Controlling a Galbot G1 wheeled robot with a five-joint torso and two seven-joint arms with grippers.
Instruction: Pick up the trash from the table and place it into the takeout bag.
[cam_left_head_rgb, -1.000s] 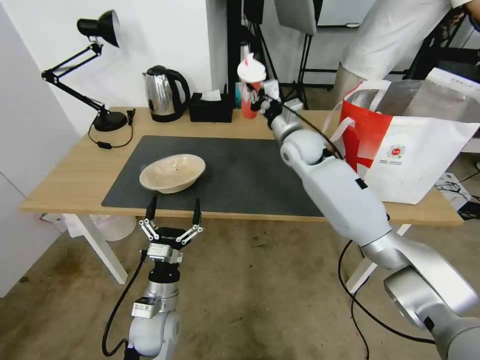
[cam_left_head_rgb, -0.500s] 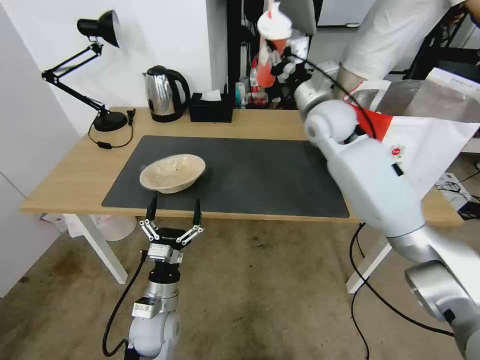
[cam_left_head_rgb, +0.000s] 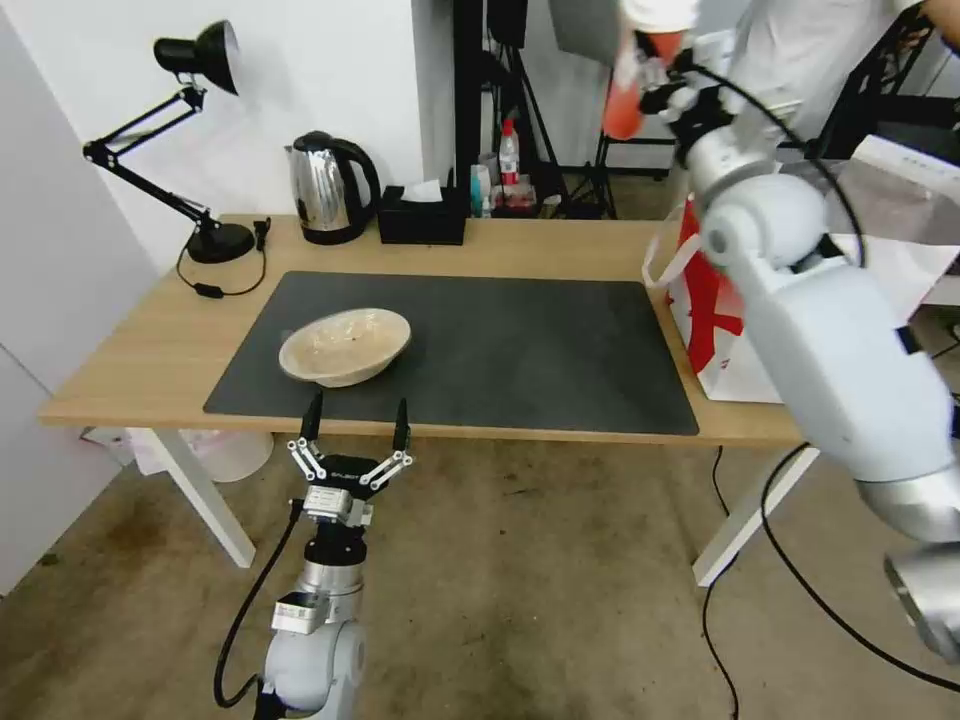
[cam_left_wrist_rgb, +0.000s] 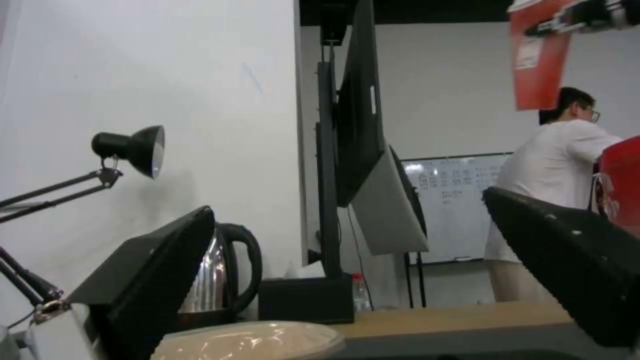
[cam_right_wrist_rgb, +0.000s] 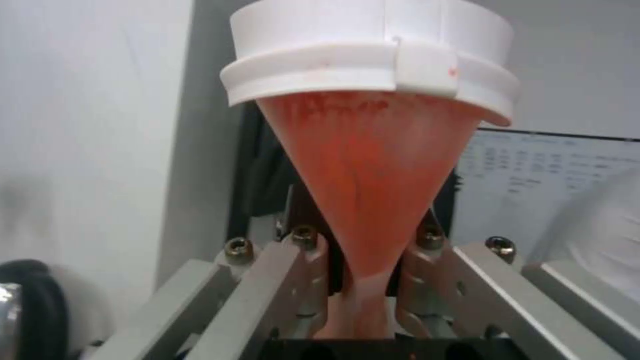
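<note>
The red drink cup (cam_left_head_rgb: 621, 104) with its white lid hangs high in the air beyond the table's far edge, just left of the takeout bag (cam_left_head_rgb: 708, 306). My right gripper (cam_left_head_rgb: 652, 84) is shut on it. In the right wrist view the fingers (cam_right_wrist_rgb: 303, 270) pinch the cup (cam_right_wrist_rgb: 370, 165) high on its red body. The shallow beige bowl (cam_left_head_rgb: 345, 345) rests on the dark mat of the table (cam_left_head_rgb: 150, 340). My left gripper (cam_left_head_rgb: 356, 425) stands open just before the table's front edge, in line with the bowl (cam_left_wrist_rgb: 253, 342). Its wrist view also catches the raised cup (cam_left_wrist_rgb: 539, 60).
A steel kettle (cam_left_head_rgb: 330, 187), a black tissue box (cam_left_head_rgb: 422, 215) and a black desk lamp (cam_left_head_rgb: 200, 60) stand along the table's back edge. A person in white stands behind the bag. Cables trail on the floor at the right.
My right arm has lifted the red cup higher and swung it up and to the right, toward the bag. The left gripper has edged slightly right.
</note>
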